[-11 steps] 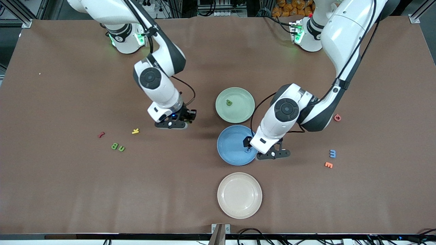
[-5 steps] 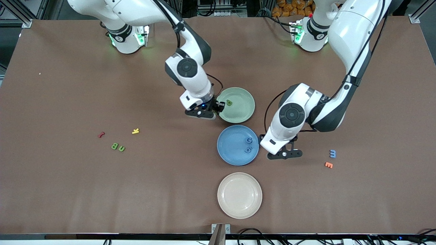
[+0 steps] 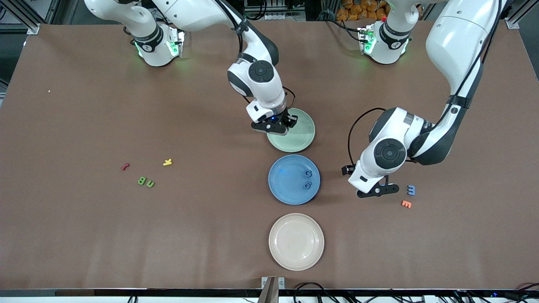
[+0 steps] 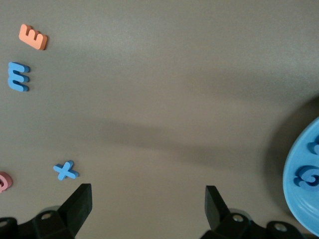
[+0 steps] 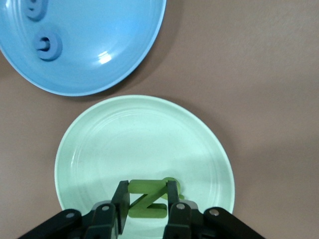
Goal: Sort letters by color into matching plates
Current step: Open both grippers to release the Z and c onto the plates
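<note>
We see the right gripper (image 5: 147,201) up over the green plate (image 3: 304,134), fingers pinching a green Z letter (image 5: 146,200); in the right wrist view another green piece (image 5: 173,183) peeks out just beside the Z, w/ the plate under it, can't tell which letter. The blue plate (image 3: 286,187) sits just beside the green one, nearer the front camera, w/ two blue letters (image 3: 308,179) lying in it close together, toward the left arm's end. The left gripper (image 4: 147,211) hangs over bare table between the blue plate and the loose letters at the left arm's end, fingers spread wide, nothing between them. There we count a blue m (image 3: 411,190), an orange E (image 3: 406,204) just beside it and nearer the camera, plus, in the left wrist view only, a blue x (image 4: 66,170) and a pink bit (image 4: 4,181) at the frame edge. Toward the right arm's end: green B (image 3: 141,181) and green u (image 3: 150,184) touching or nearly so, a yellow letter (image 3: 167,162) and a red one (image 3: 125,166) near them. A cream plate (image 3: 278,252) lies nearest the camera, in line w/ the other two.
</note>
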You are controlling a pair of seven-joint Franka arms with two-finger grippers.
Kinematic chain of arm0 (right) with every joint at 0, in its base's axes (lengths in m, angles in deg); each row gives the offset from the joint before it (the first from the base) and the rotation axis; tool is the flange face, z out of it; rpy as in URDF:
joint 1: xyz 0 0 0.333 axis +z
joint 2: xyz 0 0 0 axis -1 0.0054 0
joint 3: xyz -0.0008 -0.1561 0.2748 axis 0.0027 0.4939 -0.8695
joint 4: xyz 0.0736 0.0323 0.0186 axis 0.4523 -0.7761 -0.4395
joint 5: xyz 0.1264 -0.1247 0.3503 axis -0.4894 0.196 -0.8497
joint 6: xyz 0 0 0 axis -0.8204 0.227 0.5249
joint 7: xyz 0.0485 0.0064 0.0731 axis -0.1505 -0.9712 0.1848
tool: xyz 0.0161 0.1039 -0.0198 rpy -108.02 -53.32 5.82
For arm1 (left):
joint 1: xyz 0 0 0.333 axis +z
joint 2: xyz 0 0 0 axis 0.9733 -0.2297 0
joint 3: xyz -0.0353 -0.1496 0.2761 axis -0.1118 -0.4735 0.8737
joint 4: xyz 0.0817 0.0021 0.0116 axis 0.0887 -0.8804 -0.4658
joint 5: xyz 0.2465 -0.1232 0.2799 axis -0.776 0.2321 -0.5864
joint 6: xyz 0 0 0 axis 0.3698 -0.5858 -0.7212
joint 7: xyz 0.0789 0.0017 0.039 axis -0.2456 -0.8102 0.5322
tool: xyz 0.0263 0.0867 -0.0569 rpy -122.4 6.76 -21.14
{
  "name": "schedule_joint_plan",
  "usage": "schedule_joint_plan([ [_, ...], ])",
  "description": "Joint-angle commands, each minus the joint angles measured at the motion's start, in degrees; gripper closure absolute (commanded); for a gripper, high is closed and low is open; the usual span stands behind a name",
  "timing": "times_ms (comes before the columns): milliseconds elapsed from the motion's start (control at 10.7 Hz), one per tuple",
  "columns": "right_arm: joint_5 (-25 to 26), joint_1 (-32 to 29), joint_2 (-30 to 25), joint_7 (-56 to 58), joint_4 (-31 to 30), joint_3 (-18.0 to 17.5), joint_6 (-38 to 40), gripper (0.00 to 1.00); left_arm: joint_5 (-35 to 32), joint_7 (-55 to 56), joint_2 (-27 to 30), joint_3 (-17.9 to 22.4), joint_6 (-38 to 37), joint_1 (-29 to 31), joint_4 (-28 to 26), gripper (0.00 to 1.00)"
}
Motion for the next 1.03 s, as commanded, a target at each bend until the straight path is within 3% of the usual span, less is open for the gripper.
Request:
schedule_joint_plan([
  [0, 3.6, 1.7, 3.6, -6.1, 3.8, 0.3, 0.2, 0.99, -0.3, -0.2, 5.6, -1.5, 0.0, 2.2, -0.5, 0.0],
  [281, 3.6, 1.7, 3.2, -7.0, 3.8, 0.3, 0.5, 0.47, 2.5, -3.8, 8.5, -1.6, -2.5, 3.4, 4.2, 0.0],
  [655, 3.3, 0.5, 2.1, -6.8, 3.5, 0.2, 1.3, 0.23, 4.9, -14.4, 12.1, -1.7, -8.8, 8.8, 4.4, 0.0],
  [936, 3.1, -4.0, -2.9, -0.7, 2.8, 0.2, 8.7, 0.24, 7.6, -15.9, 13.8, -2.0, -10.3, 11.5, 2.0, 0.0],
])
